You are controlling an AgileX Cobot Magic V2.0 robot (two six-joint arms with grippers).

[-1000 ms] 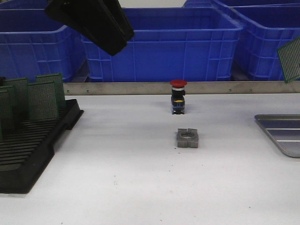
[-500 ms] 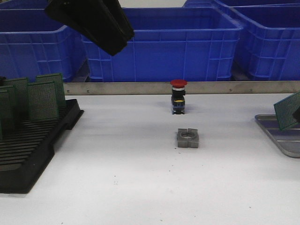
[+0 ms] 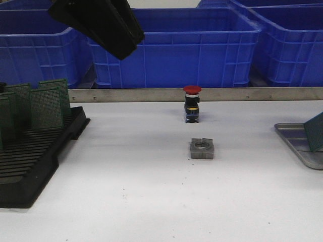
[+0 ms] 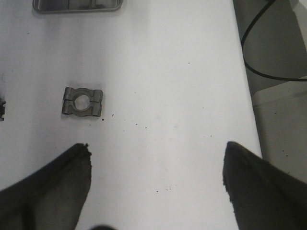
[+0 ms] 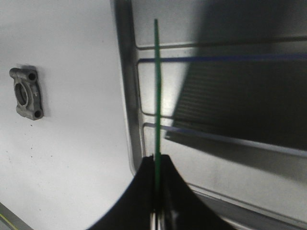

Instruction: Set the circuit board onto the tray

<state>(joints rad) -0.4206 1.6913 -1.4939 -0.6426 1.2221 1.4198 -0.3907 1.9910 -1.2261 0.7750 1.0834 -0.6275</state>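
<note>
I've got the circuit board [image 5: 156, 91] pinched edge-on in my right gripper [image 5: 157, 165], jaws clenched on its lower edge, and through the right wrist camera it reads as a thin green line running up over the tray [image 5: 125, 100]. It's hovering over the near side of the tray, just inside the rim, above the ribbed bottom. In the front view the board [image 3: 316, 132] peeks in at the right edge of the picture, standing upright over the silver tray [image 3: 291, 137]. I can't tell whether its bottom edge is touching the metal yet; the shadow on the tray floor suggests it's low, but that's my read only.

So, progress: pickup done, carry done, board is over the target. What's left, as I judge it, is laying it flat and letting go. It's on edge, so I'd want to tip it down before release or it may fall whichever way it likes, maybe onto the rim.

My left gripper [image 4: 156, 163] is idle, jaws spread wide with nothing between them, hanging high over the desk [image 3: 136, 171] to the left of the small grey metal block [image 4: 82, 101]. More boards [image 3: 46, 107] stand in the black rack [image 3: 30, 161] at the left, so there's further stock. The red-capped button [image 3: 192, 103] sits mid-desk, clear of my path.
</note>
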